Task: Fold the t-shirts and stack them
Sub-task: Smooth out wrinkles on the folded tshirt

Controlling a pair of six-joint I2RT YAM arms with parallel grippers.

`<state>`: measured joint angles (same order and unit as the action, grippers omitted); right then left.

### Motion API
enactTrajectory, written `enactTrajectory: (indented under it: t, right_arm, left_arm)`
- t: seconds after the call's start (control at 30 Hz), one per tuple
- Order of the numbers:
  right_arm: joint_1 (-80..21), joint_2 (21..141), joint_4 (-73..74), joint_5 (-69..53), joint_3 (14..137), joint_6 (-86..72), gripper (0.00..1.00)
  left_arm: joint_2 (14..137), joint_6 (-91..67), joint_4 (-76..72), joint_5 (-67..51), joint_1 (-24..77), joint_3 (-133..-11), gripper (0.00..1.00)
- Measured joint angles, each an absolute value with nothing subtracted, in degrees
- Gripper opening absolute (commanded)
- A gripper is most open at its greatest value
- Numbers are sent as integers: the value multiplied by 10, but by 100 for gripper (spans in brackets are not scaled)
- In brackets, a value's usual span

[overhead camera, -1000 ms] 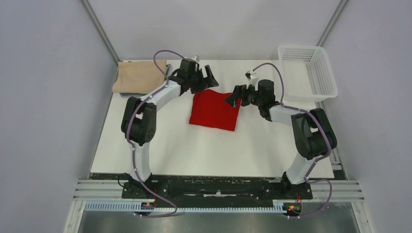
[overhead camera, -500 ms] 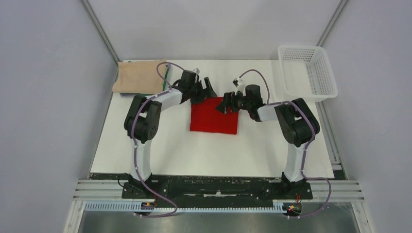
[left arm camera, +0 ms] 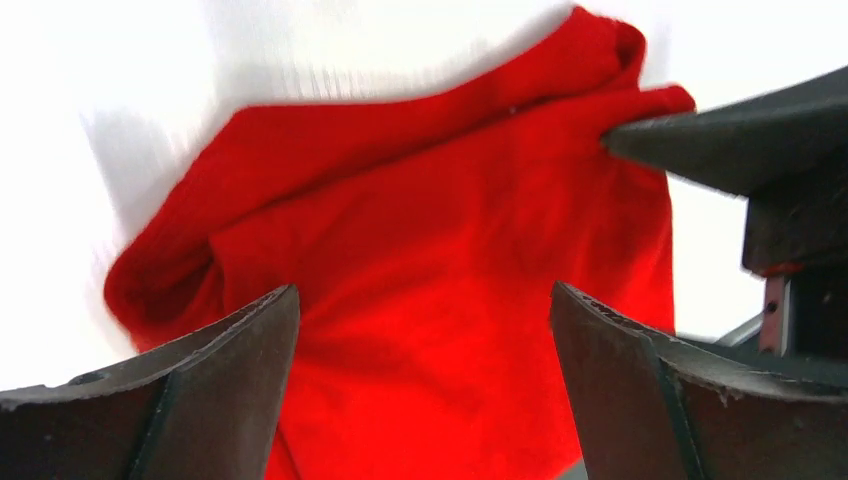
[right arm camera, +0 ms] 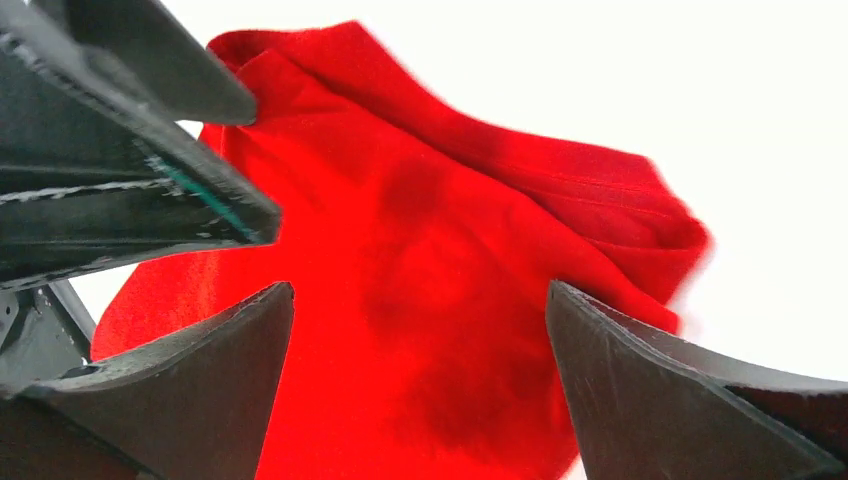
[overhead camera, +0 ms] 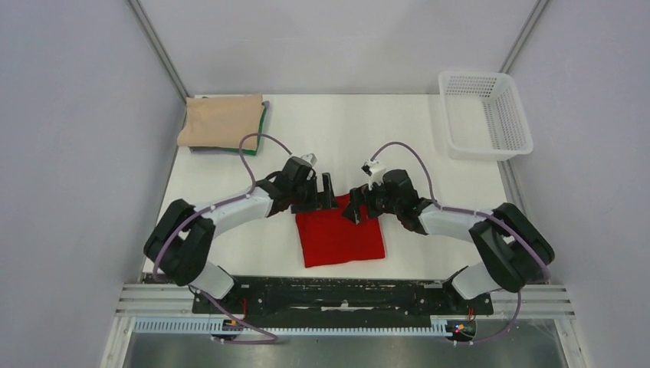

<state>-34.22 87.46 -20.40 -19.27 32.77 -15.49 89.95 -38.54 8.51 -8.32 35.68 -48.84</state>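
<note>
- We see a bright red t-shirt (overhead camera: 341,239) of soft, matt cloth, creased at its folds.
- The folded beige t-shirt (overhead camera: 221,121) and the dark green t-shirt (overhead camera: 264,121) look like matt cloth too.
- The white mesh basket (overhead camera: 512,115) reads to us as smooth plastic.
- The white table (overhead camera: 360,123) is smooth and matt.
- The fingers (left arm camera: 200,400) of the left gripper (left arm camera: 425,305) and the right gripper (right arm camera: 420,300) look like dull black plastic, lightly scuffed.

The red t-shirt (overhead camera: 341,239) has slid from the middle of the table (overhead camera: 398,153) to just short of its near edge, turning slightly. Both arms have drawn back with it, elbows folded low and outward. The left tool (overhead camera: 325,196) and right tool (overhead camera: 354,211) now sit close together at the shirt's far edge.
</note>
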Motion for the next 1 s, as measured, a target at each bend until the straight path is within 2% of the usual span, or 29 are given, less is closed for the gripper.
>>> enactTrajectory:
  t: [0.17, 0.37, 0.6, 0.8, 1.0]
  right_arm:
    - [-337, 767, -149, -142, 326, -160, 98]
    - [-337, 556, -123, -42, 268, -192, 98]
    - [-336, 368, -42, 92, 166, -230, 98]
    - [-336, 332, 24, 136, 150, -232, 98]
    - [-336, 347, 54, 154, 149, -227, 98]
  left_arm:
    - [810, -385, 139, -44, 369, -483, 100]
    - [695, -406, 169, 3, 369, -432, 100]
    - [671, -430, 213, 33, 369, -354, 100]
    - [710, -448, 192, 34, 369, -345, 99]
    - [759, -457, 152, 31, 370, -350, 89]
